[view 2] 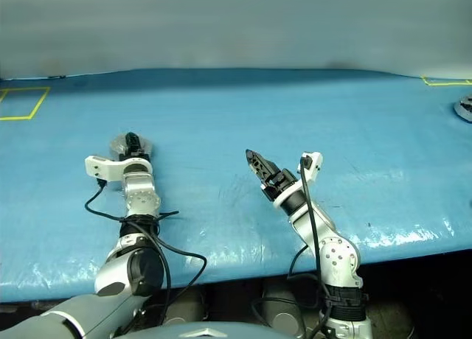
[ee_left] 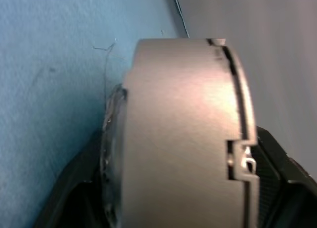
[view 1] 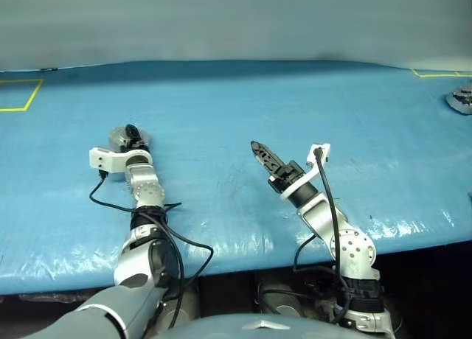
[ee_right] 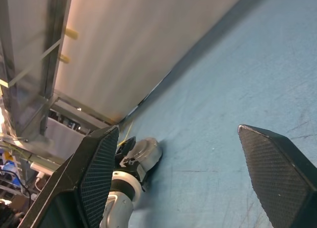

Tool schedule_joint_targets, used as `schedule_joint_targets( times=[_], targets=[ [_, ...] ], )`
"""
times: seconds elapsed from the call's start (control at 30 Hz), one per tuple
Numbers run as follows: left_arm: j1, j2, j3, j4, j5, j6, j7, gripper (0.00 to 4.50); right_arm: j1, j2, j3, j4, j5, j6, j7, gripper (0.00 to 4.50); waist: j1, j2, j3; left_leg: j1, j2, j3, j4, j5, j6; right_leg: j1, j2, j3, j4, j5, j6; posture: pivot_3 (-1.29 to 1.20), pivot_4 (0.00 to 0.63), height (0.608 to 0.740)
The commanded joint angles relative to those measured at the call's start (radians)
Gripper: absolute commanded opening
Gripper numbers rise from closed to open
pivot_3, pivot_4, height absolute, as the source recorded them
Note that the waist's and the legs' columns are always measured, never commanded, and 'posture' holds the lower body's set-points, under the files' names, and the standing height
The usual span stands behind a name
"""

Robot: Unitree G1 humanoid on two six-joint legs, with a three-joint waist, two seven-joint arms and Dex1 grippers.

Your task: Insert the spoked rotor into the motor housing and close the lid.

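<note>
The motor housing (view 1: 118,138), a plain grey round cup, lies on the blue table at the left. My left gripper (view 1: 131,137) is level at it, open, its fingers wide apart on either side of the housing (ee_left: 178,134). A thin silver plate with a seam and a small notch lies flush on one face; it looks like the lid (ee_left: 243,114). The spoked rotor is hidden. My right gripper (view 1: 259,153) hovers over the table's middle, pointing up and left. It is open, with nothing between its fingers (ee_right: 99,173). The right wrist view also catches the housing (ee_right: 149,149) far off.
The blue sheet covers the table (view 1: 310,110), whose front edge runs just before my arms. Yellow tape marks sit at the far left (view 1: 18,96) and far right (view 1: 435,74). A small grey round part (view 1: 462,99) lies at the far right edge; I cannot tell what it is.
</note>
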Motion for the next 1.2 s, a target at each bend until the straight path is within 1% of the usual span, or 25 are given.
schedule_joint_targets(
  times=[0.03,0.13,0.33,0.43,0.5,0.57,0.67,0.77,0.83,0.93,1.0,1.1,1.17,1.2],
  targets=[
    [0.017,0.033,0.012,-0.025,0.083,-0.058,0.101,4.44,-0.003,0.008,-0.006,-0.016,-0.003,-0.003,0.018,4.09,-0.003,0.0,0.0,0.0,0.0,0.0,0.0,0.0,0.0,0.0,0.0,0.0,0.0,0.0,0.0,0.0,0.15,0.74],
    [0.052,0.041,0.027,-0.083,0.116,-0.09,0.165,4.44,-0.005,0.014,-0.003,-0.009,-0.011,-0.001,0.02,4.09,-0.01,0.0,0.0,0.002,0.0,0.0,0.0,0.0,0.0,0.002,0.0,0.0,0.0,-0.001,0.002,0.0,0.15,0.74],
    [0.176,0.049,0.042,-0.336,0.163,-0.081,0.289,4.44,-0.015,0.026,-0.001,0.022,-0.026,-0.001,0.035,4.09,-0.015,-0.001,-0.001,0.002,0.0,0.0,0.0,0.0,0.0,0.002,0.0,0.0,0.001,0.001,0.0,0.0,0.15,0.74],
    [0.23,0.058,0.021,-0.448,0.183,-0.072,0.277,4.44,-0.025,0.016,0.026,0.039,-0.111,-0.043,0.067,4.09,-0.008,-0.001,-0.001,0.001,0.0,0.0,0.0,0.0,0.0,0.002,0.0,0.0,0.001,0.002,0.0,0.0,0.15,0.74],
    [0.263,0.061,-0.012,-0.511,0.187,-0.058,0.222,4.44,-0.027,0.003,0.048,0.047,-0.19,-0.09,0.102,4.09,-0.003,-0.002,-0.001,0.001,0.0,0.0,0.001,0.001,-0.001,0.002,0.0,0.0,0.0,0.002,0.0,0.0,0.15,0.74],
    [0.324,0.071,-0.105,-0.606,0.185,-0.033,0.058,4.44,-0.035,-0.022,0.071,0.072,-0.325,-0.212,0.152,4.09,0.003,-0.002,-0.002,0.002,0.0,0.0,0.001,0.001,-0.001,0.003,0.0,0.0,0.0,0.001,0.001,0.0,0.15,0.74],
    [0.398,0.097,-0.232,-0.705,0.174,0.022,-0.148,4.44,-0.059,-0.078,0.088,0.125,-0.46,-0.318,0.214,4.09,0.007,-0.003,-0.002,0.002,-0.001,0.001,0.002,0.001,-0.001,0.003,-0.001,0.001,0.0,0.001,0.004,0.0,0.15,0.74],
    [0.475,0.165,-0.404,-0.783,0.191,0.129,-0.371,4.44,-0.088,-0.158,0.101,0.19,-0.597,-0.411,0.262,4.09,0.005,-0.002,-0.002,0.002,-0.001,0.002,0.003,0.001,-0.001,0.004,-0.001,0.001,0.0,0.0,0.003,0.0,0.15,0.74],
    [0.502,0.232,-0.505,-0.793,0.244,0.197,-0.469,4.44,-0.101,-0.198,0.097,0.226,-0.65,-0.46,0.294,4.09,0.004,-0.002,-0.002,0.004,0.0,0.003,0.003,0.001,-0.001,0.004,-0.001,0.002,0.001,-0.002,-0.001,0.0,0.15,0.74],
    [0.507,0.312,-0.607,-0.753,0.361,0.229,-0.553,4.44,-0.107,-0.245,0.098,0.278,-0.72,-0.544,0.347,4.09,-0.003,-0.002,-0.002,0.006,0.001,0.004,0.002,0.001,-0.001,0.005,0.0,0.003,0.001,-0.003,-0.002,0.0,0.15,0.74],
    [0.5,0.339,-0.65,-0.716,0.417,0.231,-0.59,4.44,-0.104,-0.278,0.105,0.312,-0.769,-0.584,0.374,4.09,-0.008,-0.002,-0.002,0.01,0.001,0.005,0.0,0.001,-0.001,0.007,0.0,0.003,0.001,-0.004,-0.003,0.0,0.15,0.74],
    [0.484,0.394,-0.735,-0.636,0.568,0.193,-0.638,4.44,-0.095,-0.33,0.122,0.363,-0.801,-0.608,0.462,4.09,-0.011,-0.002,-0.002,0.016,0.001,0.007,-0.003,0.001,-0.001,0.011,0.0,0.005,0.001,-0.005,-0.004,0.0,0.15,0.74],
    [0.478,0.402,-0.752,-0.592,0.608,0.164,-0.655,4.44,-0.093,-0.352,0.126,0.398,-0.813,-0.615,0.5,4.09,-0.012,-0.002,-0.002,0.017,0.001,0.007,-0.004,0.001,-0.001,0.011,0.0,0.005,0.001,-0.005,-0.005,0.0,0.15,0.74],
    [0.476,0.395,-0.745,-0.578,0.603,0.154,-0.663,4.48,-0.091,-0.361,0.129,0.411,-0.817,-0.618,0.522,4.25,-0.012,-0.002,-0.002,0.018,0.002,0.007,-0.004,0.001,-0.001,0.011,0.0,0.005,0.001,-0.005,-0.005,0.0,0.15,0.74]
  ],
)
